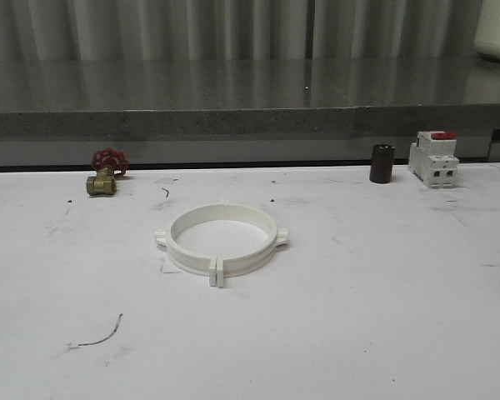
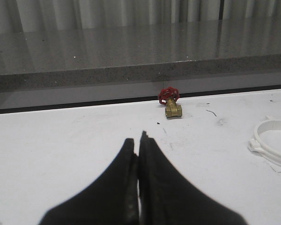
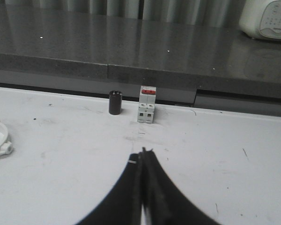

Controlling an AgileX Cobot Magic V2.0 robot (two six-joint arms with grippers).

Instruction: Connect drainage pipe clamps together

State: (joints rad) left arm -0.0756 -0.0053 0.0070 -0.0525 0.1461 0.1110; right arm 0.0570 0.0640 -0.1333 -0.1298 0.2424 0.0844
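I see the drainage pipe clamps (image 1: 222,239) joined as one white ring, flat on the counter (image 1: 375,317) near the middle, w/ tabs meeting at the front. Left claw (image 2: 138,143) is pressed fully together, nothing in it, pointing toward the brass valve (image 2: 170,104) at the counter's back edge. Right claw (image 3: 142,154) is likewise closed tight & empty, facing the black cylinder (image 3: 114,102) & circuit breaker (image 3: 147,105).

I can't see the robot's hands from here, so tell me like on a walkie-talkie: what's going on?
Left gripper shut, empty. Right gripper shut, empty. Drainage pipe clamps joined as one ring, mid-table. Brass valve, black cylinder, circuit breaker at far edge, clear of it.
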